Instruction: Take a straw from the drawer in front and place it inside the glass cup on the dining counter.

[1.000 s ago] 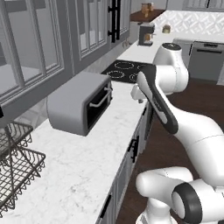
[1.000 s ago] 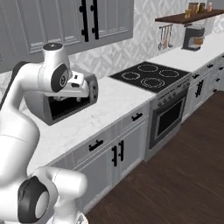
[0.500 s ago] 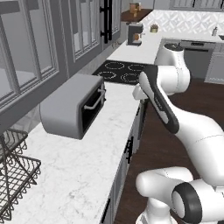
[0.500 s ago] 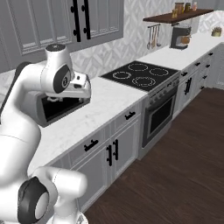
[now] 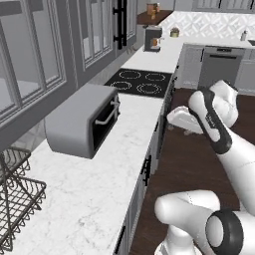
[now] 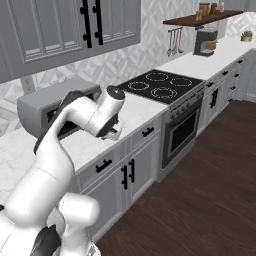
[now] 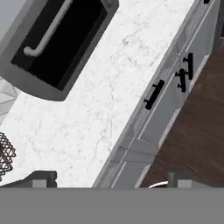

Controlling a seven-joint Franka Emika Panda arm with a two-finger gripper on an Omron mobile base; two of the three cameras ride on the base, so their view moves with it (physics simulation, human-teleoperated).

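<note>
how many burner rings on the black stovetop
4: on the flat black stovetop, two round burner rings at the back by the wall, two at the front by the counter edge.

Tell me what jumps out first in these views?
The grey toaster oven on the marble worktop, left of the black cooktop. The white arm reaches over the worktop edge, above the closed drawer with its black handle.
</note>
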